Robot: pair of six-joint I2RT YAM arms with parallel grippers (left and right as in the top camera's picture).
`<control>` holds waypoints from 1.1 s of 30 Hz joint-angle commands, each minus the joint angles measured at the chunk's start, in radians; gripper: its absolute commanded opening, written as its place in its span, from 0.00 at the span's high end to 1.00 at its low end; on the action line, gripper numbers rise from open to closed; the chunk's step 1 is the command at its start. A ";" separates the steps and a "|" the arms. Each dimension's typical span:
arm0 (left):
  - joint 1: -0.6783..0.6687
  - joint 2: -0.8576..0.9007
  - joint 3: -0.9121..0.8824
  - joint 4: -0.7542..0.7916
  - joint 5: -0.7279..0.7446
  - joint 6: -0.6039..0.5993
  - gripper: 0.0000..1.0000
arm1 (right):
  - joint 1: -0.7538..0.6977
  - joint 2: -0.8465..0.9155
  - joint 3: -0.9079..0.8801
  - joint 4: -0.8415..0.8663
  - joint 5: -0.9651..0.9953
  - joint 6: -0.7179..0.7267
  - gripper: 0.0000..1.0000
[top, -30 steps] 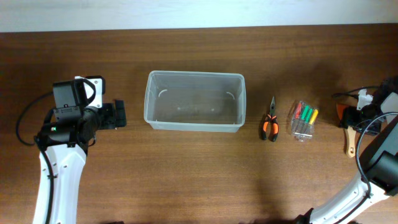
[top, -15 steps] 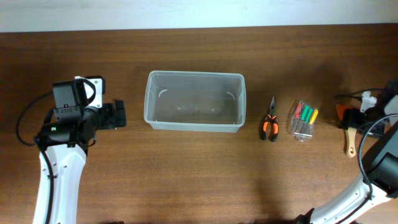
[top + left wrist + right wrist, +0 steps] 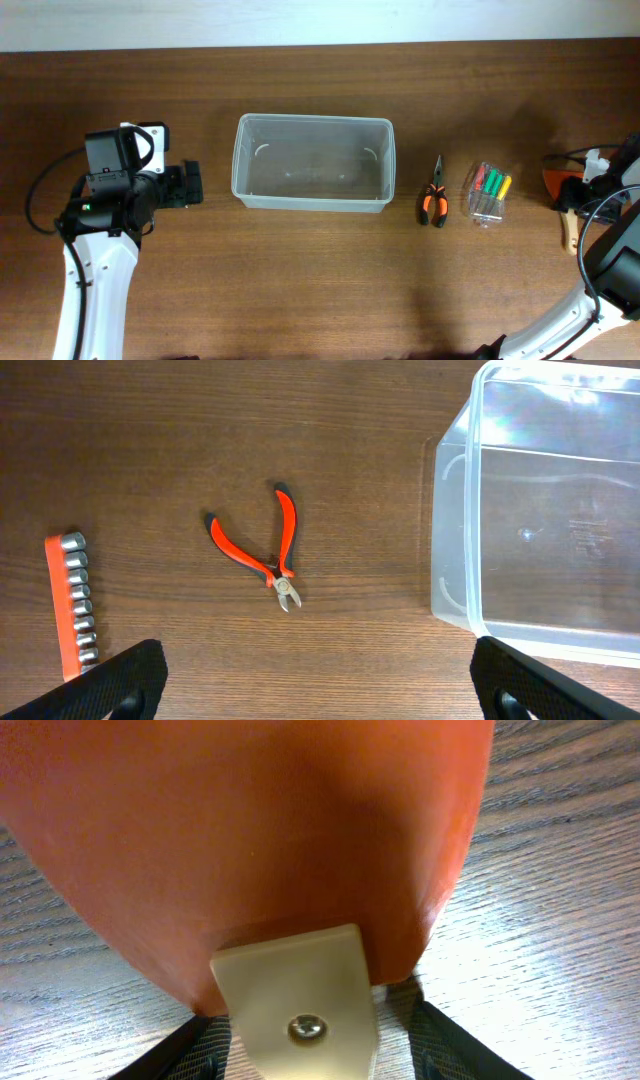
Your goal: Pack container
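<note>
Left of container [image 3: 313, 160]: left gripper [image 3: 193, 185], nearer; jaws wide, empty;
Right gripper [image 3: 572, 190]: far right, at orange tool [image 3: 551, 180]; grip cannot be told

The left arm [image 3: 95, 270] comes up from the near edge, wrist bent, so the left hand [image 3: 190, 185] points right with its fingers [image 3: 130, 675] spread wide. The right arm [image 3: 605, 268] bends toward the far right, and the right hand [image 3: 570, 192] sits low, its grip unclear.
</note>
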 commanded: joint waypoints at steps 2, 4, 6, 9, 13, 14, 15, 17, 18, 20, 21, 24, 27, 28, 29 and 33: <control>0.003 0.004 0.018 0.003 0.014 0.015 0.01 | -0.007 0.090 -0.066 0.004 0.035 0.002 0.42; 0.003 0.004 0.018 0.003 0.014 0.015 0.01 | -0.007 0.090 -0.066 0.007 0.032 0.002 0.43; 0.003 0.004 0.018 0.003 0.014 0.015 0.01 | -0.007 0.090 -0.066 0.011 0.032 0.002 0.44; 0.003 0.004 0.018 0.003 0.014 0.015 0.01 | -0.007 0.090 -0.066 0.014 0.026 0.005 0.48; 0.003 0.004 0.018 0.003 0.014 0.015 0.01 | -0.006 0.090 -0.066 0.018 0.009 0.005 0.52; 0.003 0.004 0.018 0.003 0.014 0.015 0.01 | -0.006 0.090 -0.066 0.018 0.009 0.005 0.53; 0.003 0.004 0.018 0.003 0.014 0.015 0.01 | -0.006 0.090 -0.066 0.018 0.009 0.005 0.55; 0.003 0.004 0.018 0.003 0.014 0.015 0.01 | -0.005 0.090 -0.066 0.018 0.008 0.006 0.58; 0.003 0.004 0.018 0.003 0.014 0.015 0.01 | -0.005 0.090 -0.066 0.018 0.008 0.006 0.59; 0.003 0.004 0.018 0.003 0.014 0.015 0.01 | -0.002 0.090 -0.066 0.021 0.006 0.026 0.60; 0.003 0.004 0.018 0.003 0.014 0.015 0.01 | 0.001 0.090 -0.066 0.023 0.005 0.039 0.61; 0.003 0.004 0.018 0.003 0.014 0.015 0.01 | 0.013 0.090 -0.066 0.024 0.005 0.058 0.63; 0.003 0.004 0.018 0.003 0.014 0.015 0.01 | 0.024 0.090 -0.066 0.026 0.005 0.058 0.65; 0.003 0.004 0.018 0.003 0.014 0.015 0.01 | 0.027 0.090 -0.066 0.025 0.005 0.058 0.66; 0.003 0.004 0.018 0.003 0.014 0.015 0.01 | 0.032 0.090 -0.066 0.025 0.005 0.058 0.67; 0.003 0.004 0.018 0.003 0.014 0.015 0.01 | 0.047 0.090 -0.066 0.029 0.005 0.089 0.68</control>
